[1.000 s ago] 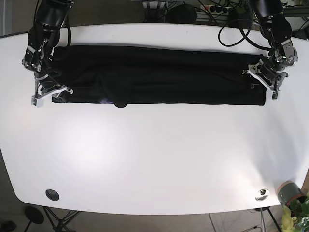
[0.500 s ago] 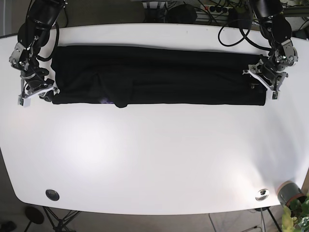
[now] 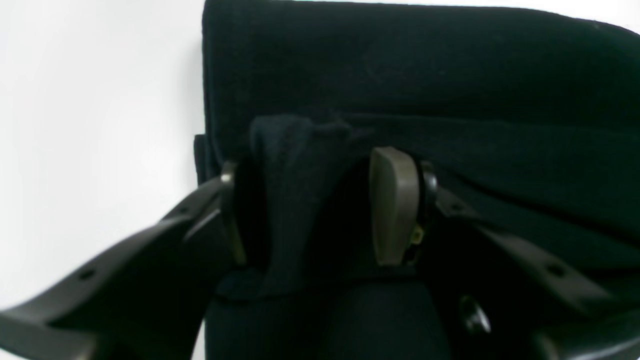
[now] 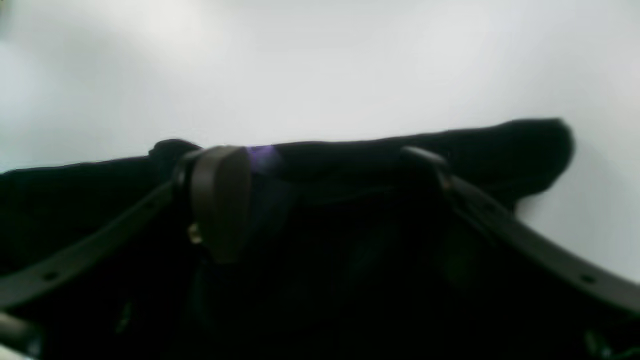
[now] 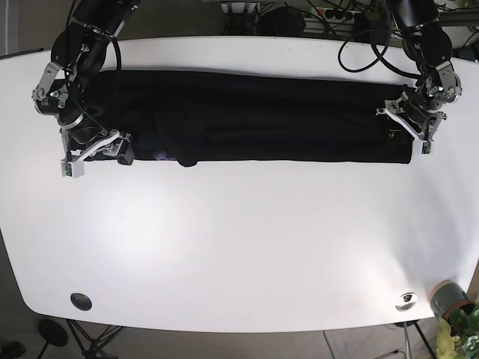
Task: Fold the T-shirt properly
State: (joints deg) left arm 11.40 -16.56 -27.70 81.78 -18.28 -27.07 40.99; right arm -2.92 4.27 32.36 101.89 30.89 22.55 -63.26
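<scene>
The black T-shirt (image 5: 254, 120) lies folded into a long band across the far part of the white table (image 5: 239, 239). My left gripper (image 5: 405, 129) sits on its right end. In the left wrist view this gripper (image 3: 315, 210) is open, its fingers (image 3: 395, 205) straddling a raised fold of the shirt (image 3: 400, 65). My right gripper (image 5: 93, 153) is at the shirt's left end. In the right wrist view it (image 4: 325, 190) stands open over the black cloth (image 4: 525, 145), with the shirt's edge just beyond its fingertips.
A grey pot with a green plant (image 5: 451, 301) stands at the table's near right corner, beside a silver cap (image 5: 406, 301). A black grommet (image 5: 81, 301) sits near left. Cables (image 5: 359, 52) trail over the far edge.
My right gripper moved left to the shirt's edge, then came back right and up over the shirt's left end, opening. The left arm has not moved.
</scene>
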